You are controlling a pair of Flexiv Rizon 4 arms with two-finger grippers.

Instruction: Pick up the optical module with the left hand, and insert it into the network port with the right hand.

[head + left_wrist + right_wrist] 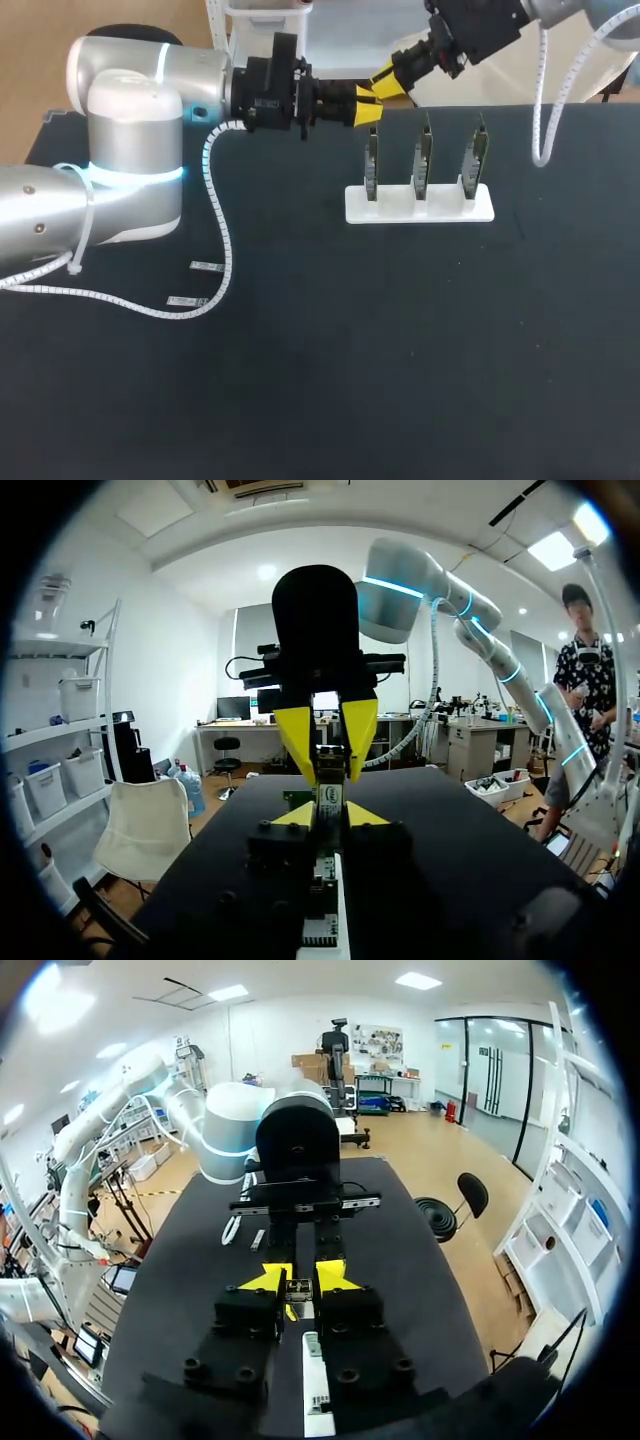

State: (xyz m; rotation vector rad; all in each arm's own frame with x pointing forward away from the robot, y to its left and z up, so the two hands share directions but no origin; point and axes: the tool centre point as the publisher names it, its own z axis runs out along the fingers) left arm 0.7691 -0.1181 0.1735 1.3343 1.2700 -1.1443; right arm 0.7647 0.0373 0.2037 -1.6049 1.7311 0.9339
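Observation:
The optical module [328, 798] is a small dark block held in the air between both grippers, above the table's far side. My left gripper [366, 108] comes in from the left and is shut on one end of it. My right gripper [378, 88] comes down from the far right, its yellow fingertips [352, 742] pressed on the module's two sides. In the right wrist view the module's end [298, 1288] sits between the tips of my right gripper [298, 1278]. The network ports are three upright green boards [425, 160] in a white rack [420, 208], just in front of the grippers.
My left arm's white spiral cable [222, 235] hangs down and trails over the table at the left. Two small silver labels [207, 266] lie near it. The black tabletop [400, 360] stretches from the rack to the near edge.

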